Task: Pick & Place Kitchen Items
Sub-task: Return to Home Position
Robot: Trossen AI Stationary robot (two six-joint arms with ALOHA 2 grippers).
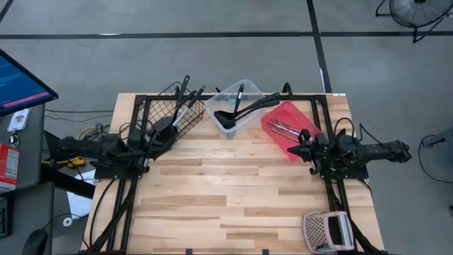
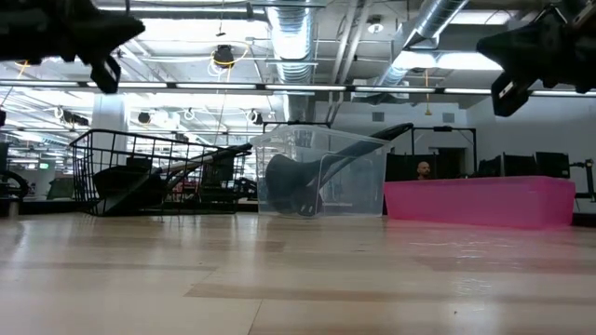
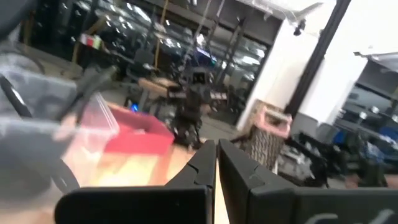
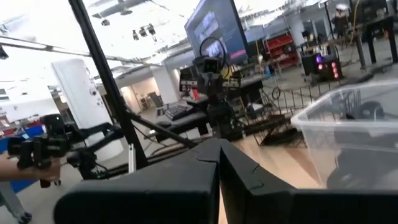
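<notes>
The kitchen items lie in three containers at the table's far side. Black utensils (image 1: 172, 113) rest in the black wire basket (image 1: 152, 106), their handles sticking out over its rim. Black ladles (image 1: 241, 108) lean in the clear tub (image 1: 228, 93). Thin silver pieces (image 1: 283, 129) lie in the red tray (image 1: 301, 113). My left gripper (image 1: 160, 147) is shut and holds nothing, just near of the basket; its closed fingers (image 3: 216, 158) point level across the table. My right gripper (image 1: 293, 150) is shut and holds nothing, beside the tray's near end, with its fingers (image 4: 219, 155) together.
A pinkish-white perforated boxy item (image 1: 327, 231) sits at the near right corner. Bare wooden tabletop (image 1: 226, 191) stretches between the arms and toward the near edge. In the low view the basket (image 2: 140, 172), tub (image 2: 321, 172) and tray (image 2: 480, 200) line the far side.
</notes>
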